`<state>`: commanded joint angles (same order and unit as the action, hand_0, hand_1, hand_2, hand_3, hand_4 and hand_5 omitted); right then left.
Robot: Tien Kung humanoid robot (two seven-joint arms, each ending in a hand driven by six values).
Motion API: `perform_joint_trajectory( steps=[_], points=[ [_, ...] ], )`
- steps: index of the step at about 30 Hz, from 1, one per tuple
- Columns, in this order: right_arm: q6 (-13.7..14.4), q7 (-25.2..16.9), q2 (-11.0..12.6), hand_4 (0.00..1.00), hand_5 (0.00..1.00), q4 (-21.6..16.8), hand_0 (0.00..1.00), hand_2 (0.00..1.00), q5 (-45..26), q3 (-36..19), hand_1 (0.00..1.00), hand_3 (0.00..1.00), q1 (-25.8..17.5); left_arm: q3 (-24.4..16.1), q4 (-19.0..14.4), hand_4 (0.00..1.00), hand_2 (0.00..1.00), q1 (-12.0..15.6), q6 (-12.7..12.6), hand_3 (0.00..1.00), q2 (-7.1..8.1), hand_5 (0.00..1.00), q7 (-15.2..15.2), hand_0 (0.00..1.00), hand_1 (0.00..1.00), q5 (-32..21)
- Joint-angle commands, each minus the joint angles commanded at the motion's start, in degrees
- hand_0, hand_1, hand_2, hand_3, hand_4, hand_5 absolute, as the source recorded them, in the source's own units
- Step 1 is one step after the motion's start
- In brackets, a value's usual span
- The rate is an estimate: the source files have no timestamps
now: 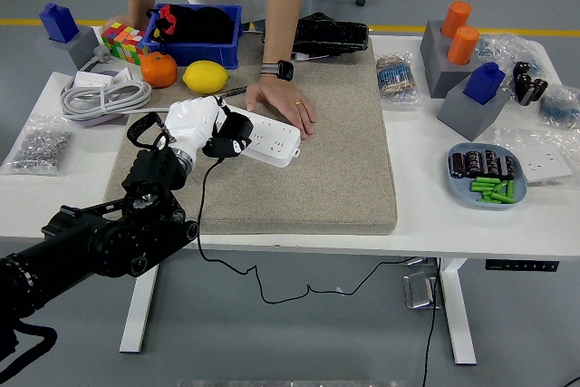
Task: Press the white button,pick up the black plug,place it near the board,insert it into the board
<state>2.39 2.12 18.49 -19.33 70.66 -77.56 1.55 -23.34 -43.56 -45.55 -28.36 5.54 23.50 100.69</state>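
You had the left hand [201,126] clamped around the black plug [232,144], holding it right over the near-left end of the white power strip [265,139], which lay on the grey felt mat [335,160]. The plug looked small, rigid and light, so your grip belonged on its body, leaving the prong end clear; whether the prongs faced a socket I could not tell. Its black cable [201,210] trailed down over the table's near edge, limp but likely to tug sideways. The strip was light and liable to slide under a push, and there a person's hand [283,102] rested flat against its far edge, bracing it. Your right arm was nowhere in the shot.
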Motion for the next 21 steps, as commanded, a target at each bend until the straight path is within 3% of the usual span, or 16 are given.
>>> perform_joint_trajectory(
  steps=[21],
  points=[
    [-0.04,0.04,-0.23,0.665,0.358,-0.18,0.750,0.622,0.03,-0.23,0.626,0.600,0.05,2.23,5.54,0.636,0.260,-1.59,-0.35,0.527,-1.43,0.002,-0.76,0.328,0.250,-1.37]
  ],
)
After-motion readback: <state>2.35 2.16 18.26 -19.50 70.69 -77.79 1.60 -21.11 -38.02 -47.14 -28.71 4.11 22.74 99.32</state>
